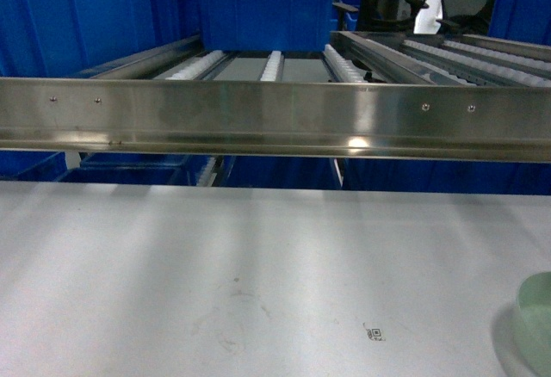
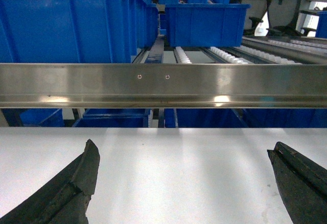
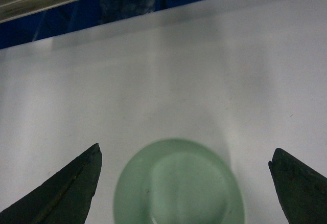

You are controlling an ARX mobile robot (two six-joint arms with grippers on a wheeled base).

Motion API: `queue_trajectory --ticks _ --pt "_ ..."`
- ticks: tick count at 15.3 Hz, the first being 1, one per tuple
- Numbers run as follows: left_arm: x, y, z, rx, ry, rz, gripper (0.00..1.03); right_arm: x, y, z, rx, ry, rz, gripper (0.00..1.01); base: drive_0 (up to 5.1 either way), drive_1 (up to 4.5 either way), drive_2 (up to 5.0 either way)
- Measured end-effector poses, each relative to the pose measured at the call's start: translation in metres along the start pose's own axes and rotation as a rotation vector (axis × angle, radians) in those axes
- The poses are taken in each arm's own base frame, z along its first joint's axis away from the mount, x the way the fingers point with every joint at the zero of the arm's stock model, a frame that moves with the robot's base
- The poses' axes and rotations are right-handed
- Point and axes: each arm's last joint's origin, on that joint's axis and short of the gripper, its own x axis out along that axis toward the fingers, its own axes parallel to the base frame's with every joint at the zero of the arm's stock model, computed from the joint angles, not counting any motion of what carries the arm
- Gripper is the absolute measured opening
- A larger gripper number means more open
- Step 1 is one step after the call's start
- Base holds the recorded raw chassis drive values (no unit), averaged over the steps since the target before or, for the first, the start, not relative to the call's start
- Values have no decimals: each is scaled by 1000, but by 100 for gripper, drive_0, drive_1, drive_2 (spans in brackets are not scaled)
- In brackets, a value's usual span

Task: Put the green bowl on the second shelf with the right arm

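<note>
Green bowl (image 3: pixel 179 183) between spread right fingers (image 3: pixel 66 188)

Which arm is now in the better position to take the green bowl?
The right. In its wrist view the green bowl lies between the open fingertips of the right gripper. The left gripper is also open, but only bare white table lies under it; no bowl shows there.

Forward head view; table-level wrist views
</note>
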Motion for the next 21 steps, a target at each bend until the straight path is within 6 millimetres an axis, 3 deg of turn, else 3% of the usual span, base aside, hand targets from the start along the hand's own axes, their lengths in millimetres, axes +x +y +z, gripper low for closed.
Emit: queue_trajectory --ticks 2,6,9,13,17,21 --pt "0 0 0 0 0 0 98 5 -4 -6 -55 47 -55 98 0 0 0" --pt "0 0 0 0 0 0 98 34 -18 -57 -107 222 -39 98 0 0 0" --pt "0 0 0 0 0 0 98 49 -19 -68 -90 236 -54 98 0 0 0" --pt "0 0 0 0 0 0 98 43 -19 -76 -73 255 -76 43 0 0 0" --pt "0 0 0 0 0 0 98 32 -7 -71 -68 201 -42 3 0 0 0" --pt "0 0 0 0 0 0 98 16 17 -49 -92 78 20 2 0 0 0"
